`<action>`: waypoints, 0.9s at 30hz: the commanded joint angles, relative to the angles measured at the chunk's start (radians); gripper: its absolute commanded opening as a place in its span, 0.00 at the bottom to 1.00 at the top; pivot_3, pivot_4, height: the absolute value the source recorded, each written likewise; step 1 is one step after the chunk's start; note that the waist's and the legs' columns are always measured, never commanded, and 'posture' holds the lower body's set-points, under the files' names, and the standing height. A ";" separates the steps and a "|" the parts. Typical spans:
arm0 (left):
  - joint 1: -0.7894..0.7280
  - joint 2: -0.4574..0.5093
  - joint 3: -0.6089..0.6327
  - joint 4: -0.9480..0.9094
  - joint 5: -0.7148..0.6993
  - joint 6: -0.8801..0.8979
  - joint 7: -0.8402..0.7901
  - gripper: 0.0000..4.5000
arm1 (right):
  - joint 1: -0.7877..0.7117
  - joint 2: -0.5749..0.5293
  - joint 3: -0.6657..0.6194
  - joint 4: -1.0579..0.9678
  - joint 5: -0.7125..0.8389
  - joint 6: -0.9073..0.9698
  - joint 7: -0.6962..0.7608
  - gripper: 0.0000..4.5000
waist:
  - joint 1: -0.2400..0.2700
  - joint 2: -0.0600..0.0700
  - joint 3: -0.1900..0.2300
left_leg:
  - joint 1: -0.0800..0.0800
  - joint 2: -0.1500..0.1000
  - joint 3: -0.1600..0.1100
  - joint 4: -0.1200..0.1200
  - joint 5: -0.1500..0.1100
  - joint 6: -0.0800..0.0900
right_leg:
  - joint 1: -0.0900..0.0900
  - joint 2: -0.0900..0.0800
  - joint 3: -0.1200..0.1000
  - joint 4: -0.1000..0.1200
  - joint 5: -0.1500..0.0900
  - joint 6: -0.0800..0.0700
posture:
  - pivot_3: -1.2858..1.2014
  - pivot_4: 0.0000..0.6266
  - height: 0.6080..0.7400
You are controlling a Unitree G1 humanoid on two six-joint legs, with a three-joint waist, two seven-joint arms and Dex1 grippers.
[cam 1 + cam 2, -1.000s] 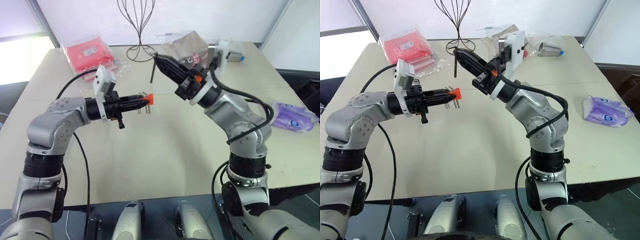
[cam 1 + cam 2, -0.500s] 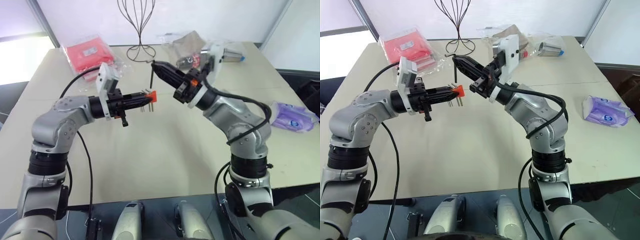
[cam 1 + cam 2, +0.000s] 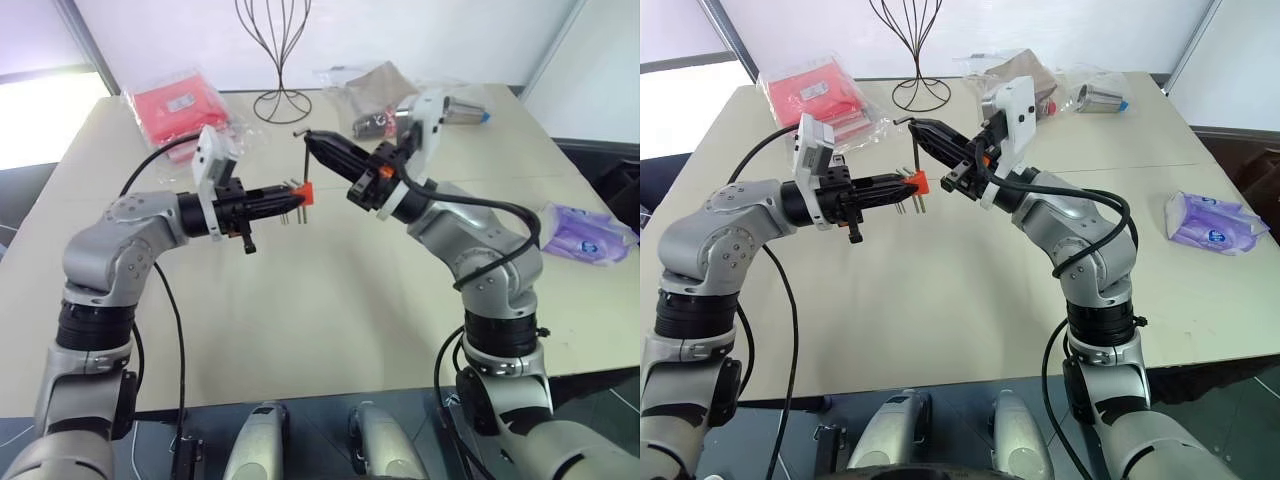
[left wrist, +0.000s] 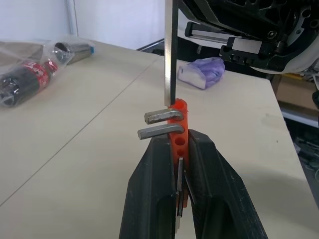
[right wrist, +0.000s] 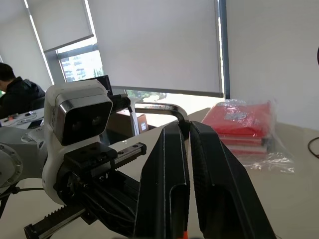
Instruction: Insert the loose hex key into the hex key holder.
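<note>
Key: thin grey L-rod (image 3: 915,165), hanging long leg down from the right gripper (image 3: 312,139), short bend at the top by the fingertips; lower end just above the holder's top edge, seemingly at its end hole in the left wrist view.
Holder: small orange block (image 3: 306,192), held in the air over the table (image 3: 330,300), two short keys (image 4: 162,124) sticking out sideways.
Left gripper: (image 3: 902,186) fingers closed tight on the holder, pointing level toward the right arm.
Right gripper: fingers (image 5: 169,149) pinched together on the key's bend.
Handling, key: judged light, stiff, smooth steel; liable to swivel in a pinch at the bend. A hold near the corner leaves the long leg free to enter.
Handling, holder: judged light, rigid plastic; gripped across its flat faces, holes kept clear.
Surroundings: red packets (image 3: 180,105), wire stand (image 3: 280,60), purple pack (image 3: 585,232), well apart from the work.
</note>
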 commanded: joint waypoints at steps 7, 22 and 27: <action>-0.018 0.008 0.009 -0.011 0.013 -0.025 -0.011 0.00 | -0.015 -0.020 -0.014 -0.023 0.013 -0.008 0.010 0.02 | 0.000 0.000 0.000 | 0.000 0.000 0.000 0.000 0.000 0.000 | 0.000 0.000 0.000 0.000 0.000 0.000 | 0.52 0.24 1.00; -0.014 0.002 0.014 -0.016 0.016 -0.028 -0.013 0.00 | -0.006 -0.019 0.005 -0.037 0.013 0.000 0.012 0.02 | 0.000 0.000 0.000 | 0.000 0.000 0.000 0.000 0.000 0.000 | 0.000 0.000 0.000 0.000 0.000 0.000 | 0.52 0.24 1.00; -0.012 0.002 0.015 -0.017 0.015 -0.026 -0.014 0.00 | -0.010 -0.010 0.011 -0.048 0.020 0.007 0.008 0.02 | 0.000 0.000 0.000 | 0.000 0.000 0.000 0.000 0.000 0.000 | 0.000 0.000 0.000 0.000 0.000 0.000 | 0.52 0.24 1.00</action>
